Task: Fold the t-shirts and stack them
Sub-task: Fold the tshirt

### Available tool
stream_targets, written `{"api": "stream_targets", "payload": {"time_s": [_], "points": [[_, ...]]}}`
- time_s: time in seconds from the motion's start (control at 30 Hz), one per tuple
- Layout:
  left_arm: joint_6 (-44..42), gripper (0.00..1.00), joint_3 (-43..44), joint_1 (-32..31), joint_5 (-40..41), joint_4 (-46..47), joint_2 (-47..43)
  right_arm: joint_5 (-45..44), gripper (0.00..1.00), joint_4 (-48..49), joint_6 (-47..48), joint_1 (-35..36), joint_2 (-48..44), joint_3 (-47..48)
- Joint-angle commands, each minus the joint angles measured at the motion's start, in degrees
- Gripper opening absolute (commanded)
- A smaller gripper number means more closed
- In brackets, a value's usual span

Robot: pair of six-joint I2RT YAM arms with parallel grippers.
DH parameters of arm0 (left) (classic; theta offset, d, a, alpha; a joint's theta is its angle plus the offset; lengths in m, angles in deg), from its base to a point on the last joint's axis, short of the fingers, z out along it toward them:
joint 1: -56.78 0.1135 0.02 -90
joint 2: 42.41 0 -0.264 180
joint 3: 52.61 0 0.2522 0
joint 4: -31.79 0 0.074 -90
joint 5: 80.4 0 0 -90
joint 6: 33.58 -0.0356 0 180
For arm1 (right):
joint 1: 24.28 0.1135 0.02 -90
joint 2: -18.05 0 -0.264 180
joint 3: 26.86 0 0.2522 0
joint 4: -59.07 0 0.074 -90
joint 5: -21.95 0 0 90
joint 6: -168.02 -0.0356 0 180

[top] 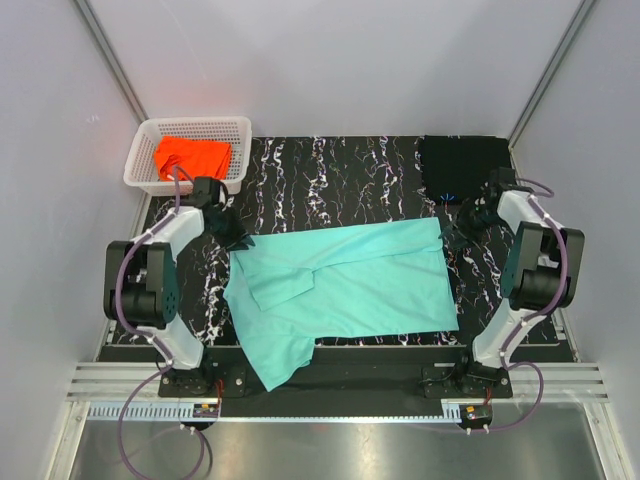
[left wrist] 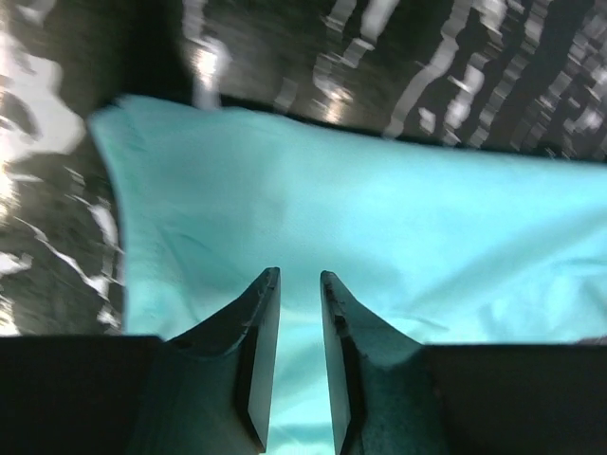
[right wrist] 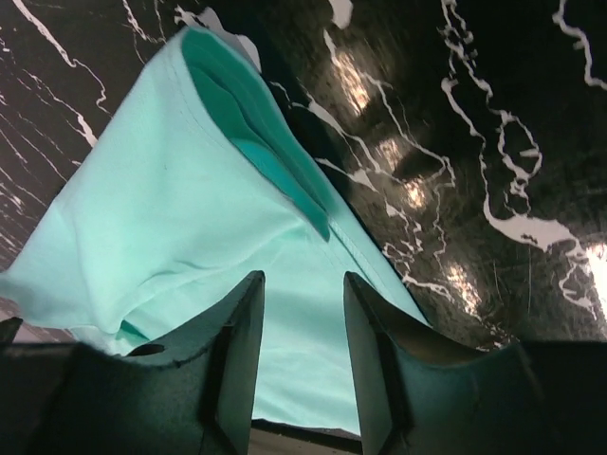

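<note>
The mint-teal t-shirt (top: 350, 280) lies spread across the middle of the table, with one side folded over and a sleeve hanging over the near edge. My left gripper (top: 235, 238) hovers over its far left corner, jaws narrowly open and empty, with the cloth (left wrist: 332, 209) flat below them (left wrist: 299, 275). My right gripper (top: 458, 232) is over the far right corner, open and empty (right wrist: 303, 277), above the hem (right wrist: 171, 209). The orange t-shirt (top: 190, 157) lies crumpled in the basket. The black t-shirt (top: 462, 165) lies folded at the far right.
The white lattice basket (top: 190, 124) stands at the table's far left corner, just behind my left arm. The black white-veined tabletop (top: 330, 180) shows bare behind the teal shirt. Grey walls close in on both sides.
</note>
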Motion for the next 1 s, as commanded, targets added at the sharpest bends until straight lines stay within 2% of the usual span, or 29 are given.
{"api": "stream_targets", "payload": {"time_s": [0.0,0.07,0.1,0.2,0.87,0.97], "points": [[-0.4,0.31,-1.0,-3.9,0.4,-0.7,-7.8,4.1,0.46,3.6,-2.5,-0.5,-3.4,-3.2],[0.7,0.35,-3.4,-4.9,0.8,-0.5,-9.9,5.5,0.44,4.5,-3.1,-0.7,-2.5,-4.2],[0.8,0.35,-4.0,-4.9,1.0,-0.4,-10.0,6.9,0.4,5.6,-3.7,-0.8,-2.2,-4.6],[-0.6,0.35,-3.3,-4.5,1.0,-1.1,-8.9,8.7,0.38,7.8,-4.9,-0.8,-1.3,-6.3],[-1.8,0.36,3.5,-1.7,1.2,-1.4,-1.2,6.4,0.4,9.2,-4.7,-1.0,3.1,-6.8],[-1.9,0.37,4.0,-0.4,1.1,-1.4,-0.1,6.0,0.33,9.2,-4.5,-1.0,4.4,-5.8]]}}
